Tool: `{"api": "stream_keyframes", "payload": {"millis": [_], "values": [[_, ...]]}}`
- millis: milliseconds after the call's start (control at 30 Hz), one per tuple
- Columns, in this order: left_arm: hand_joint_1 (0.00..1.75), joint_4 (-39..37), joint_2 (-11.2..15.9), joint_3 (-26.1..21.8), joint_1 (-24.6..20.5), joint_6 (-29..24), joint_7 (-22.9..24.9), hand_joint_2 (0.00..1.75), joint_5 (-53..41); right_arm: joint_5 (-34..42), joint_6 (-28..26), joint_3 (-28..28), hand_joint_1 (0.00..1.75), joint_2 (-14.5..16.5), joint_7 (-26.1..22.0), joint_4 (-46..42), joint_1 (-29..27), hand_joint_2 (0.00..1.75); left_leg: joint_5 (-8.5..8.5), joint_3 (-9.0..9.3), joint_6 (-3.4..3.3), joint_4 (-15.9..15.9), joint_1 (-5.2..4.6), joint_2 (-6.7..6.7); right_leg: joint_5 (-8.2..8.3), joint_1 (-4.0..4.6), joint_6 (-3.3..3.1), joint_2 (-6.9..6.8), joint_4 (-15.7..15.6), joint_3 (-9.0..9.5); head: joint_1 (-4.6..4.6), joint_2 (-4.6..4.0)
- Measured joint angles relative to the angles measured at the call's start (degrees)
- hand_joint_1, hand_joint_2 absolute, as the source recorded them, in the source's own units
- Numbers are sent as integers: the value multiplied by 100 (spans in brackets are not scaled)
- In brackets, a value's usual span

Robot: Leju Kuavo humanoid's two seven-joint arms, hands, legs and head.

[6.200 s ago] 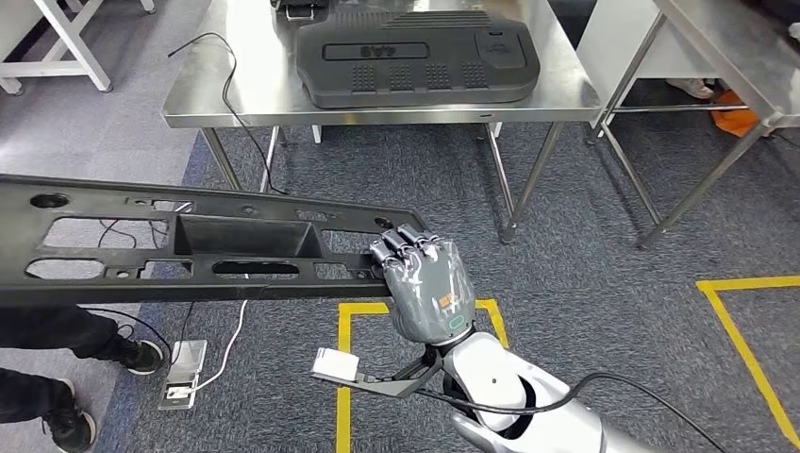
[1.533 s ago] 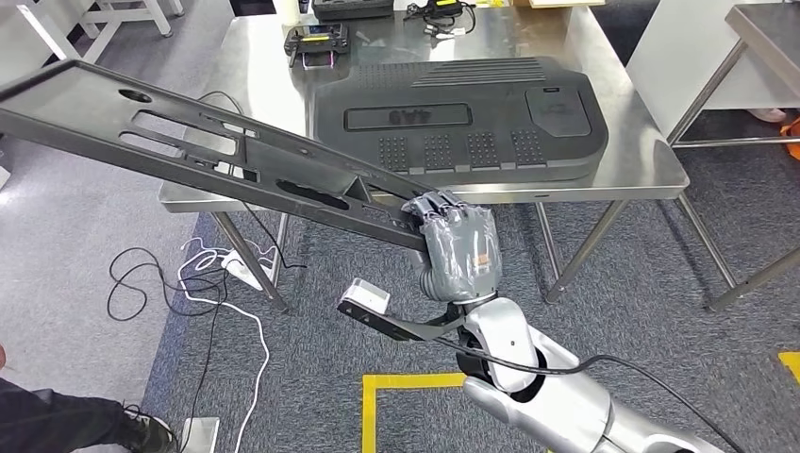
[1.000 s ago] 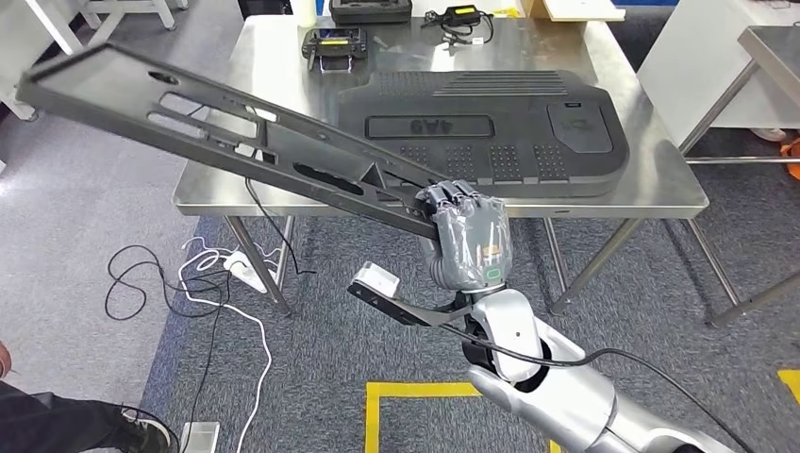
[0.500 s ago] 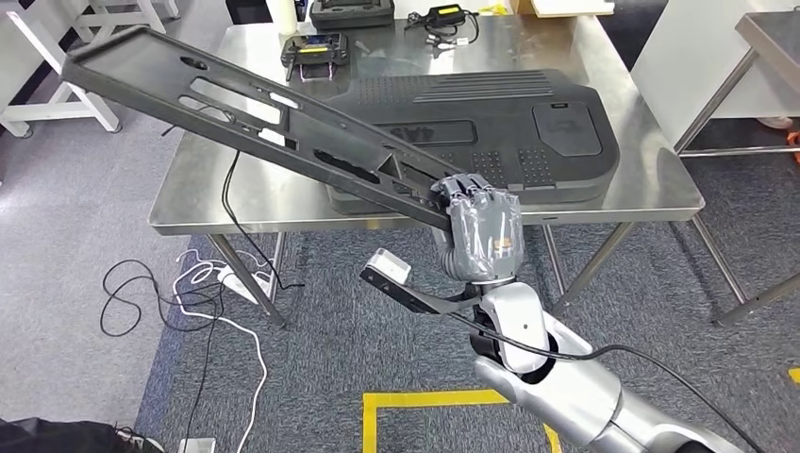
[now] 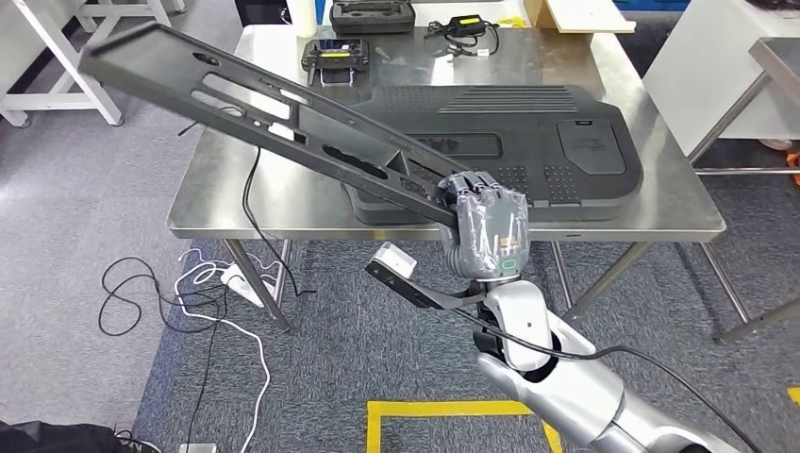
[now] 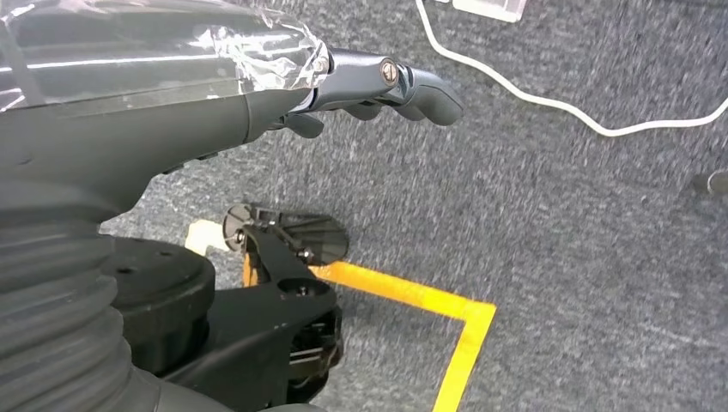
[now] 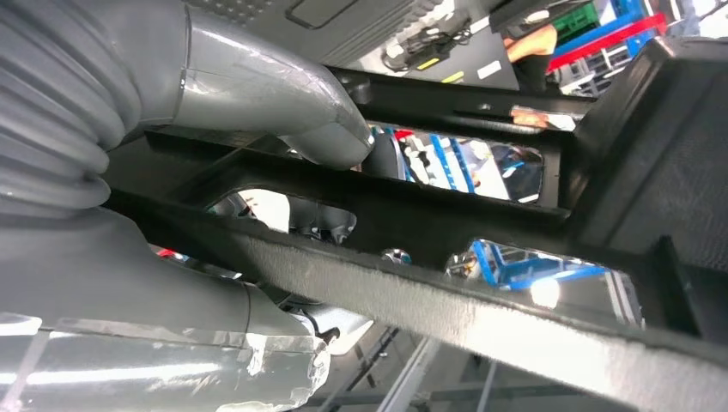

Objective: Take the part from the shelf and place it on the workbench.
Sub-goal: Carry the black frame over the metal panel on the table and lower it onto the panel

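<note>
The part (image 5: 264,104) is a long black plastic frame with several cut-outs. My right hand (image 5: 486,226) grips its near end. It slants up and to the left, its far end raised over the left side of the steel workbench (image 5: 274,193). In the right wrist view the part (image 7: 481,300) crosses close in front, with my thumb (image 7: 283,103) wrapped over a rib of it. My left hand (image 6: 378,81) hangs over the grey carpet with its fingers out straight and nothing in them.
A large black moulded cover (image 5: 528,142) takes up the workbench's right half. A controller (image 5: 332,49), a black case (image 5: 368,11) and a cabled charger (image 5: 467,26) lie at the back. Cables (image 5: 217,302) trail on the floor at left; another steel table (image 5: 755,57) stands at right.
The view has closed in on the workbench. My right hand has carried the part forward, so it now reaches over the table's left side.
</note>
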State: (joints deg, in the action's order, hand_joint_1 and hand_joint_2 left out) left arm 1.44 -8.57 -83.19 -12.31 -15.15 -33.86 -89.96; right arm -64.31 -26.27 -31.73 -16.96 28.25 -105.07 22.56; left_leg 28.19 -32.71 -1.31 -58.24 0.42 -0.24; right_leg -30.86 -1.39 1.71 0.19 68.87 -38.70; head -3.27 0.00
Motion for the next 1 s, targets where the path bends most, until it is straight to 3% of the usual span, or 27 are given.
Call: {"api": "stream_keyframes", "payload": {"millis": [67,100,200,267,367,400,433,467,533,600,667,767,833,900,933,967,1000], "values": [[0,0,0,0,-5,0,1,175,0,-1,-2,13,175,-3,17,11,8,175,76,35,59,-45,-9,-9,315,11,-28,-10,-649,253,-19,0],[0,0,0,0,-10,3,3,175,0,0,-4,25,175,-3,30,17,10,175,100,35,90,-64,-18,-12,353,21,-50,-10,-806,310,-20,0],[0,0,4,0,-31,28,17,175,0,6,-9,58,175,-21,60,51,15,175,139,41,165,-67,-27,-9,313,29,-128,10,-861,324,4,0],[0,0,14,1,-47,43,33,175,0,9,-10,69,175,-33,66,79,38,175,265,-12,231,-255,-19,-2,304,5,-186,8,-898,369,30,0],[0,0,20,2,-47,28,53,175,0,15,-6,82,175,-34,95,141,72,175,669,-532,308,-1277,9,2,257,-2,-262,-12,-917,443,76,0],[0,0,20,1,-37,18,56,175,0,16,-1,88,175,-34,111,172,75,175,730,-719,318,-1581,17,2,235,1,-274,-15,-917,468,78,0],[0,0,20,1,-27,11,58,175,0,15,8,95,175,-36,128,206,76,175,679,-826,316,-1699,19,2,210,4,-277,-14,-916,502,80,0],[0,0,20,1,-21,8,59,175,0,10,20,107,175,-38,144,242,79,175,516,-828,303,-1595,19,2,182,4,-271,-10,-916,544,82,0],[0,0,21,1,-20,7,59,175,0,-8,50,138,175,-45,175,311,107,175,26,-594,243,-892,12,0,116,3,-244,-3,-918,639,89,0],[0,0,22,1,-28,7,59,175,0,-32,80,168,175,-58,202,382,168,175,-220,-379,182,-309,-18,0,66,13,-196,9,-916,680,97,0],[0,0,23,2,-34,7,59,175,0,-71,128,186,175,-82,227,442,221,175,-193,-339,143,-173,-55,-1,54,17,-134,16,-943,680,103,0],[0,0,23,1,-35,7,59,175,0,-109,185,202,175,-138,247,492,277,175,-194,-261,64,-42,-16,5,-37,10,-48,6,-862,668,93,0],[0,0,22,2,-43,10,59,175,0,-128,202,219,175,-171,262,527,321,175,-188,-196,7,17,-2,12,-291,7,-22,3,-323,409,63,0],[0,0,22,2,-47,26,60,175,0,-174,242,236,175,-195,287,576,355,175,-153,-157,-31,19,-9,11,-519,7,-1,4,396,-13,34,0],[0,0,23,2,-46,39,62,175,0,-199,271,242,175,-208,298,607,369,175,-131,-133,-39,16,-12,9,-499,6,8,4,575,-152,24,0],[0,0,23,2,-46,54,64,175,0,-220,305,244,175,-224,306,639,394,175,-105,-104,-35,11,-11,5,-355,4,10,3,520,-184,15,0],[0,0,24,2,-48,66,67,175,0,-234,337,245,175,-243,311,669,431,175,-74,-70,-24,1,-9,1,-117,2,7,0,253,-114,3,0]]}}
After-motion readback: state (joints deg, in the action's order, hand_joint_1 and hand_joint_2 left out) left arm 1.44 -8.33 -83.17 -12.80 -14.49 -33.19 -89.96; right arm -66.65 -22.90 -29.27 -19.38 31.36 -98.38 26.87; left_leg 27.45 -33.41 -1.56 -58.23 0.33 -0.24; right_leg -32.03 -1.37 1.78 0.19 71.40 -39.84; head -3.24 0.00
